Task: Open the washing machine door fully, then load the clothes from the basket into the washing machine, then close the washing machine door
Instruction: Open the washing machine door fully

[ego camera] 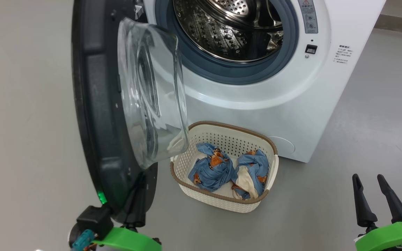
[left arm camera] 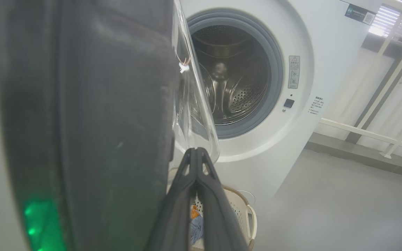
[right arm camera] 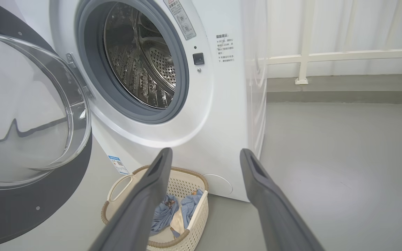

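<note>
The washing machine (ego camera: pixel 274 104) stands with its steel drum (ego camera: pixel 229 31) exposed. The washing machine door (ego camera: pixel 96 104) hangs swung out to the left, its glass dome facing the opening. Below it on the floor, the basket (ego camera: pixel 222 205) holds the clothes: one blue bundle (ego camera: pixel 209 169) at left and another (ego camera: pixel 253 167) at right. My left gripper (ego camera: pixel 140 184) is shut with nothing between its fingers, lying against the door's lower inner edge; its tips (left arm camera: pixel 196 153) sit beside the glass. Low at the right, my right gripper (ego camera: pixel 372 184) is open, pointing toward the machine (right arm camera: pixel 201 115) above the basket (right arm camera: pixel 187 237).
Grey floor (ego camera: pixel 361 132) lies open to the right of the machine and in front of the basket. A white railing (right arm camera: pixel 326 55) and a low ledge run along the wall beyond the machine's right side.
</note>
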You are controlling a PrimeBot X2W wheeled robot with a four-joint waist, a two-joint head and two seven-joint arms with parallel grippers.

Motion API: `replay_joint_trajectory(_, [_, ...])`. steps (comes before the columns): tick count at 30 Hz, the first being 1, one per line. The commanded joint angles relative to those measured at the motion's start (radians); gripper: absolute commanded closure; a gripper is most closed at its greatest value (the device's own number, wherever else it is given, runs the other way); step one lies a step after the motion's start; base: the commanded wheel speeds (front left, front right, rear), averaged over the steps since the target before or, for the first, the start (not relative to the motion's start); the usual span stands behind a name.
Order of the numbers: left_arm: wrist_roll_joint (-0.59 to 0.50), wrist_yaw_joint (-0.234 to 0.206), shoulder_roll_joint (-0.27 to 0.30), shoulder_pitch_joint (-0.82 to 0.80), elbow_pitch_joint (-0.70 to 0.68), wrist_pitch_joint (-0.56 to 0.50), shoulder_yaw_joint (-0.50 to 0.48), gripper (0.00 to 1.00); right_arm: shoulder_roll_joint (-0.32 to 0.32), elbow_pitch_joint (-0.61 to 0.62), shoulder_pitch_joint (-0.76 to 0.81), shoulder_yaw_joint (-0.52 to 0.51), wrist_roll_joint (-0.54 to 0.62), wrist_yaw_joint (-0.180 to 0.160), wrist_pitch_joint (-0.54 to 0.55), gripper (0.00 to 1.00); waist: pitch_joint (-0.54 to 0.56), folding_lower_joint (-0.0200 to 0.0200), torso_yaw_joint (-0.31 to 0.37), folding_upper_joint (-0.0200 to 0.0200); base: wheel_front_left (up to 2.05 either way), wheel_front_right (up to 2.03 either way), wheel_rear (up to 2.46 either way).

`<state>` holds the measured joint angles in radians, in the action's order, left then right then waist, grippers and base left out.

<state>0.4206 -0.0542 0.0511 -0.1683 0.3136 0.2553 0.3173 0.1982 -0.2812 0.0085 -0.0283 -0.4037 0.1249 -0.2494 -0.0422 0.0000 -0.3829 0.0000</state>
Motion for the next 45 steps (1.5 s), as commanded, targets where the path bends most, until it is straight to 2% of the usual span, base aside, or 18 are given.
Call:
replay_joint_trajectory(1, [-0.011, -0.016, 0.033, -0.005, -0.029, 0.006, -0.058, 1.00, 0.019, 0.025, -0.005, 0.024, 0.006, 0.006, -0.012, 0.00, -0.001, 0.0000, -0.003, 0.0000, 0.00, 0.00, 0.00])
replay_joint_trajectory(24, [-0.012, -0.066, 0.120, -0.065, 0.008, 0.006, -0.319, 1.00, 0.037, 0.029, -0.032, 0.023, 0.002, 0.006, -0.012, 0.00, -0.060, 0.0000, 0.009, 0.0000, 0.00, 0.00, 0.00])
replay_joint_trajectory(37, [-0.056, -0.068, 0.134, -0.109, 0.053, 0.006, -0.461, 1.00, 0.051, 0.034, -0.056, 0.024, 0.003, 0.006, -0.012, 0.00, -0.099, 0.0000, 0.019, 0.0000, 0.00, 0.00, 0.00])
replay_joint_trajectory(45, [-0.086, -0.050, 0.151, -0.164, 0.104, 0.006, -0.534, 1.00, 0.060, 0.038, -0.076, 0.024, 0.002, 0.006, -0.012, 0.00, -0.133, 0.0000, 0.020, 0.0000, 0.00, 0.00, 0.00])
